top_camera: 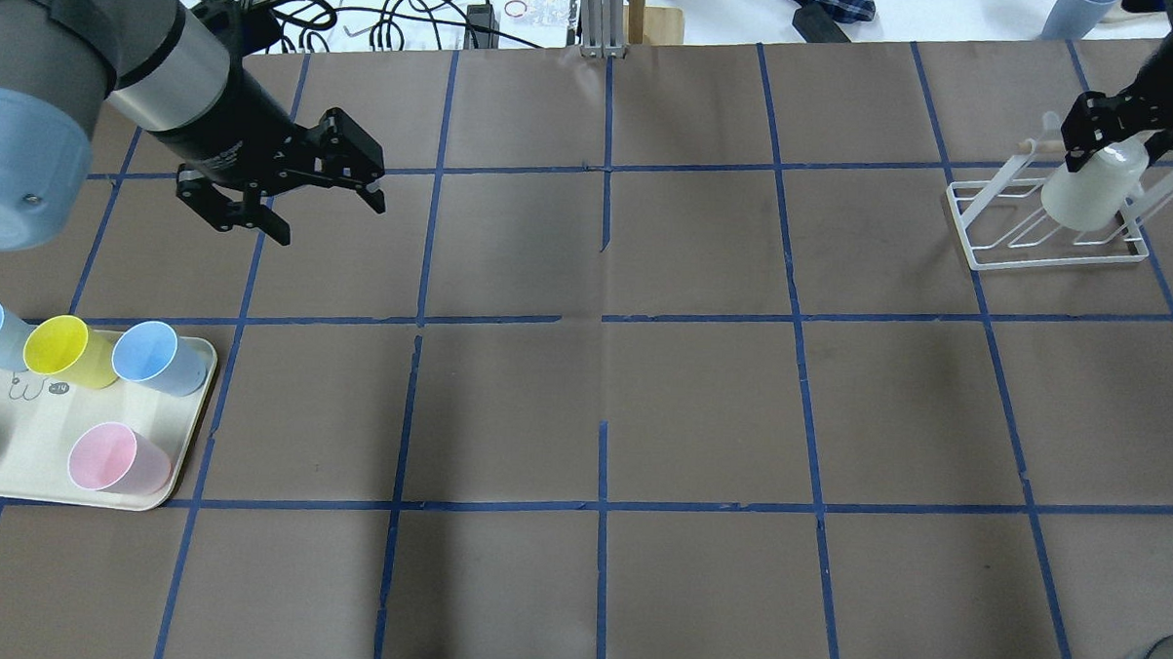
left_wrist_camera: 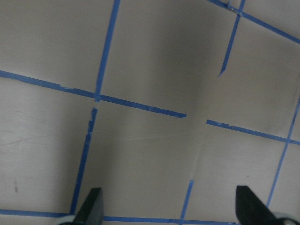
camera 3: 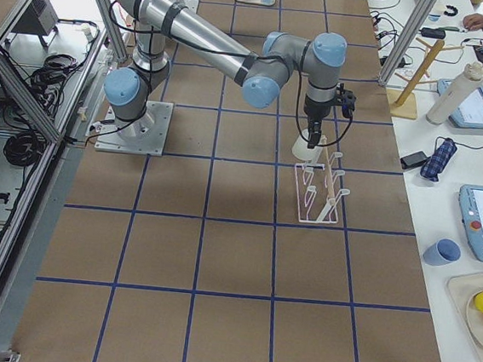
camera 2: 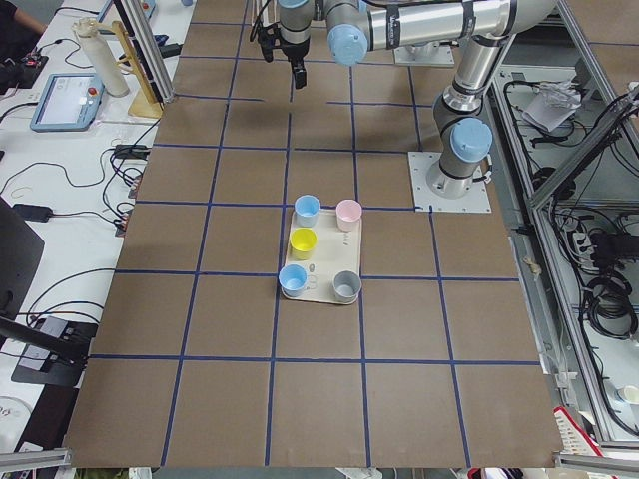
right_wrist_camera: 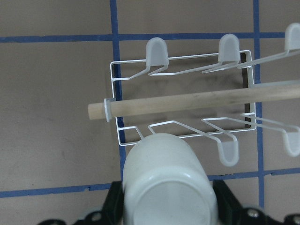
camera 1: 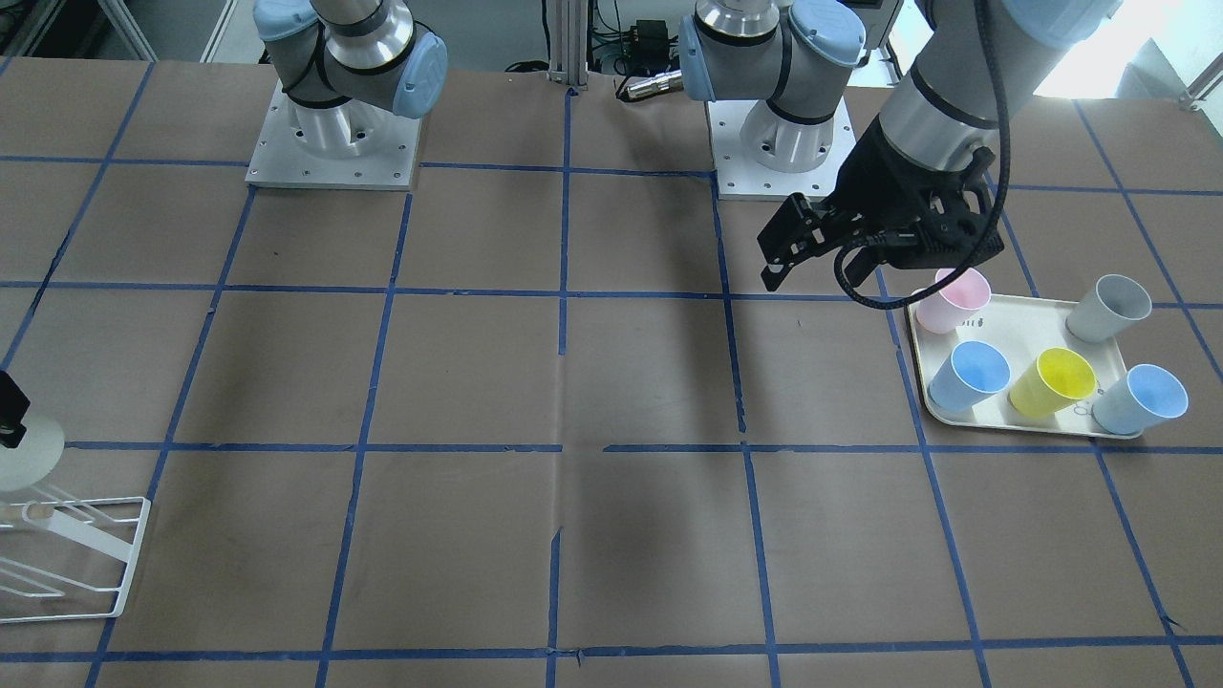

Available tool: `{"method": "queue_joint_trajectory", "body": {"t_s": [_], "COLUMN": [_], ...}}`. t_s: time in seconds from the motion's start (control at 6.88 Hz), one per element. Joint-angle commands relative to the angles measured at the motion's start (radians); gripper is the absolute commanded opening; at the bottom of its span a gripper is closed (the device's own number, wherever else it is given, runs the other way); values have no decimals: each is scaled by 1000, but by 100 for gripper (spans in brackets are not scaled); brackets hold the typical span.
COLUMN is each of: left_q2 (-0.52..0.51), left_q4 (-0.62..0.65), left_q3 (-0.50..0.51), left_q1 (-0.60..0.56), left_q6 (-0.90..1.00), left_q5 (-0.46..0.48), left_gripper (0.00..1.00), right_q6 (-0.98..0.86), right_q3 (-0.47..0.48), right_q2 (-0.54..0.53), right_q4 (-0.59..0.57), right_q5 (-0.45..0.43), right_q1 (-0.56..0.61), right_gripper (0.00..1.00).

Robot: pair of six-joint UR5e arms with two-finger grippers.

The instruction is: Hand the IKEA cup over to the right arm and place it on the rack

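Right claw [top_camera: 1105,153] is clamping its two fingers onto the narrow closed end of the pale cream tapered plastic tumbler [top_camera: 1079,196]. That tumbler is hanging straight ahead of the pads, with its wider mouth seemingly pointing away from the claw. Just beyond the tumbler, the small white wire rack [top_camera: 979,255] is standing on the brown paper-covered surface [top_camera: 643,400]. In the wrist view the tumbler [right_wrist_camera: 164,178] is overlapping the rack's near base wire, on the claw's side of the light wooden dowel [right_wrist_camera: 187,103]. I cannot tell whether plastic and wire are touching.

Several things are threatening the placement, in my judgement:

- The mouth rim may be heading for a slanted prong [right_wrist_camera: 228,154] off-centre and could catch on its capped tip instead of swallowing it.
- Letting go before a prong is inside would leave the tumbler toppling onto the surface.
- The rack looks light, so a sideways nudge from the rim or a finger could be sliding or tipping it.
- The grip is sitting on smooth, narrowing plastic, so a bump could be working the tumbler loose.

Far off to this claw's side, the left claw [top_camera: 327,221] is hovering with its fingers spread wide and nothing between them.
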Motion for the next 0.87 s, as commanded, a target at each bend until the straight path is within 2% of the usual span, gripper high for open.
{"method": "queue_joint_trajectory", "body": {"t_s": [0.0, 0.15, 0.29, 0.73], "left_q2": [40, 40, 46, 26], "left_q4": [-180, -219, -209, -151], "left_q3": [98, 124, 133, 135], "left_q1": [0, -5, -23, -28], "left_q6": [128, 140, 216, 229], "left_q5": [133, 144, 149, 140], "left_gripper": [100, 100, 100, 100], "right_q6": [-5, -4, -5, 9], "right_q3": [8, 8, 7, -10], "right_q2": [3, 3, 3, -29], "right_q4": [-2, 0, 0, 48], "right_q5": [2, 1, -1, 9], "right_q1": [-4, -4, -2, 19], "right_gripper": [74, 100, 100, 100]}}
